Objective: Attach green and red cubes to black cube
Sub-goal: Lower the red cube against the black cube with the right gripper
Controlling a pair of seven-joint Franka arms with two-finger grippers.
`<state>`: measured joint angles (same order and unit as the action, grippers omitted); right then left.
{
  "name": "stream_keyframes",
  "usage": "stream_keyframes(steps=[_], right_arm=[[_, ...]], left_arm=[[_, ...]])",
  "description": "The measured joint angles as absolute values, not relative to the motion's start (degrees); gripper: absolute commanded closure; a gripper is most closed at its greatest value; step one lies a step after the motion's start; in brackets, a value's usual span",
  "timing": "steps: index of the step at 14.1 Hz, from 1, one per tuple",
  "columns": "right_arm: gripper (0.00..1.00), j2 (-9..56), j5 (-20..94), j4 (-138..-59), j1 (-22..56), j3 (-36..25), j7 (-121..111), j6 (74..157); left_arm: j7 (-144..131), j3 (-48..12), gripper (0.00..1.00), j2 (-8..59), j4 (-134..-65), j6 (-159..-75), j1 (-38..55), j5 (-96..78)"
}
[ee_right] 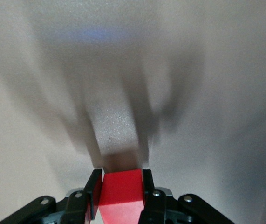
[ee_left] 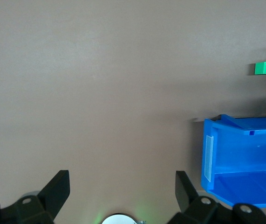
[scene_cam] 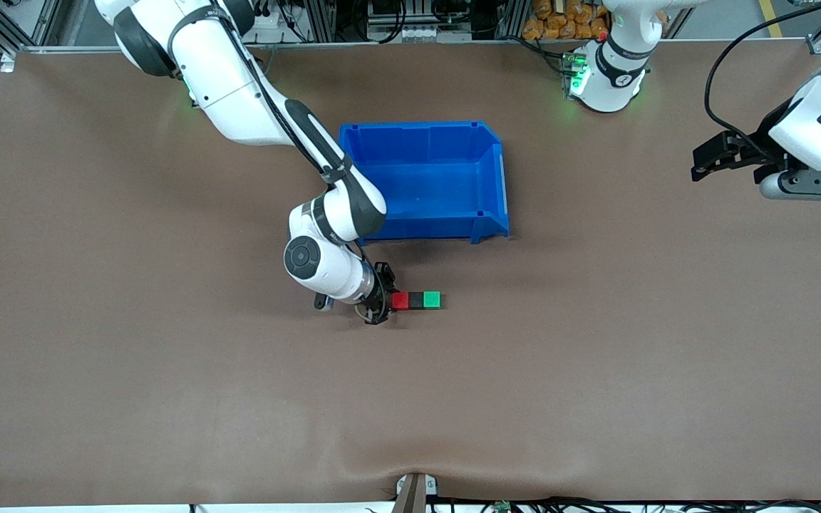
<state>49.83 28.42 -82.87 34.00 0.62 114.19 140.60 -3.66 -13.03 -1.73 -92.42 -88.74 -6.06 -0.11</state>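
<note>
Down on the brown bench (scene_cam: 168, 370), the three small cubes sit in a tight row, touching one another: the red cube (scene_cam: 400, 301) at the right arm's end, the black cube (scene_cam: 416, 300) in the middle, and the green cube (scene_cam: 432, 299) at the left arm's end. The row lies nearer the front camera than the blue bin (scene_cam: 492, 214), which stands open-topped toward the middle of the bench. The right hand (scene_cam: 388, 302) is low at the bench surface, pressed up against the row, and its two fingers (ee_right: 147, 189) are clamped on the red cube, one on each side face, as the right wrist view shows plainly. The left hand (scene_cam: 699, 167) hangs up in the air over the left arm's end of the bench, well apart from the cubes and the bin; this arm is waiting, with its fingers (ee_left: 58, 186) spread wide and nothing between them. In its wrist view the green cube and a corner of the blue bin show farther off.
</note>
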Motion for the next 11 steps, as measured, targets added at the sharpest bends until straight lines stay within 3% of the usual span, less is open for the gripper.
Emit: stream_keyframes(steps=[2,4,5,7,11], right_arm=[[0.99,49.92,28.31,-82.85,34.07,0.59,114.19,140.61],[0.81,49.93,27.61,-82.79,34.13,0.55,114.17,140.61],[0.78,49.93,26.97,-82.75,34.16,0.55,114.17,140.6],[0.57,49.93,26.48,-82.72,34.2,0.54,114.17,140.6],[0.32,49.94,26.15,-82.71,34.22,0.53,114.18,140.56]], left_arm=[[-3.66,-13.03,0.0,-1.73,-92.42,-88.74,-6.06,-0.11],[-3.66,-13.03,0.0,-1.73,-92.42,-88.74,-6.06,-0.11],[-3.66,-13.03,0.0,-1.73,-92.42,-88.74,-6.06,-0.11],[-3.66,-13.03,0.0,-1.73,-92.43,-88.74,-6.06,-0.11],[-3.66,-13.08,0.0,-1.73,-92.43,-88.74,-6.06,-0.11]])
